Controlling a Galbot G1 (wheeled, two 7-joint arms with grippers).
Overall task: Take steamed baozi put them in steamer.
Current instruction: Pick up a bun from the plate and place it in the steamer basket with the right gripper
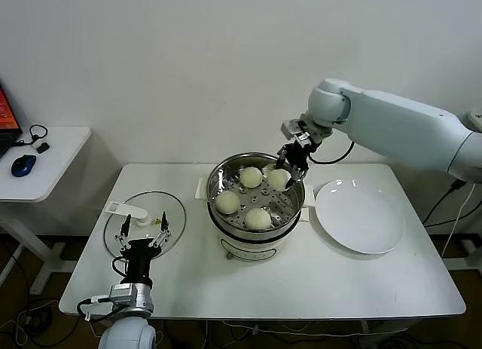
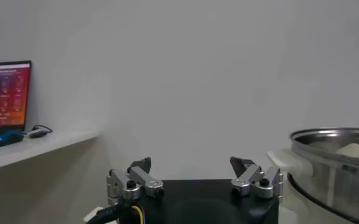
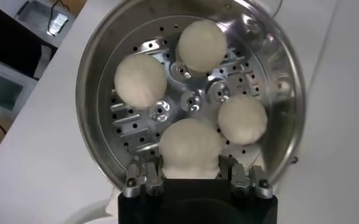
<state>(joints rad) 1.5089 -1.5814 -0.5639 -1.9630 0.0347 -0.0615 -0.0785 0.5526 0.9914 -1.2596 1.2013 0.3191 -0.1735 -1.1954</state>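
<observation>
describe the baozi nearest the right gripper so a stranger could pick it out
Find the steel steamer at the middle of the white table. Three baozi sit on its perforated floor. The one meant is at the far right, held between the right gripper's fingers; the other three lie clear of it.

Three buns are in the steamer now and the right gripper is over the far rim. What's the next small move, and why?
Probably dip the right gripper a little lower over the steamer. Three steamed baozi lie in the steamer, the right gripper still holds the fourth, the white plate is bare, and the gripper hangs low by the rim. The left gripper waits over the glass lid.
</observation>
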